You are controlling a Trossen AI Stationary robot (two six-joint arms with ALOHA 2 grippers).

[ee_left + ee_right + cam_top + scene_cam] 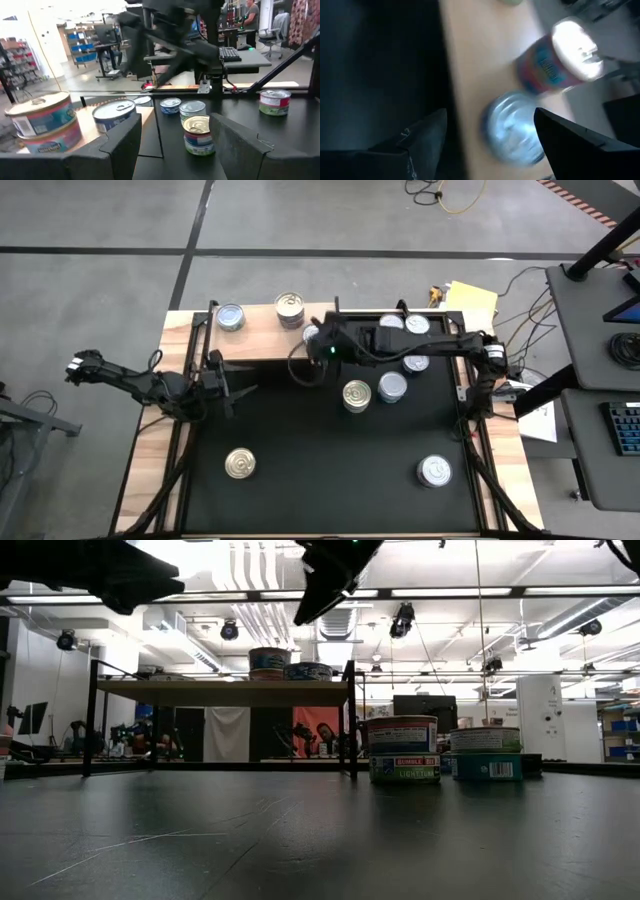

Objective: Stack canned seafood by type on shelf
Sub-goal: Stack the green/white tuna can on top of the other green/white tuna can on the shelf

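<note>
Directly under the right pincer (490,137), whose fingers stand spread and empty, a silver-topped tin (512,127) sits upright on the near edge of the shelf (262,342), apparently set there so its kind can gather in one spot. Just beyond it stands a gold-topped two-high stack (289,309), and farther along a lone silver tin (230,317); all point lids-up, short axes vertical. The left pincer (238,388) waits parted, holding nothing, above the bench (320,470), where more tins lie scattered.
</note>
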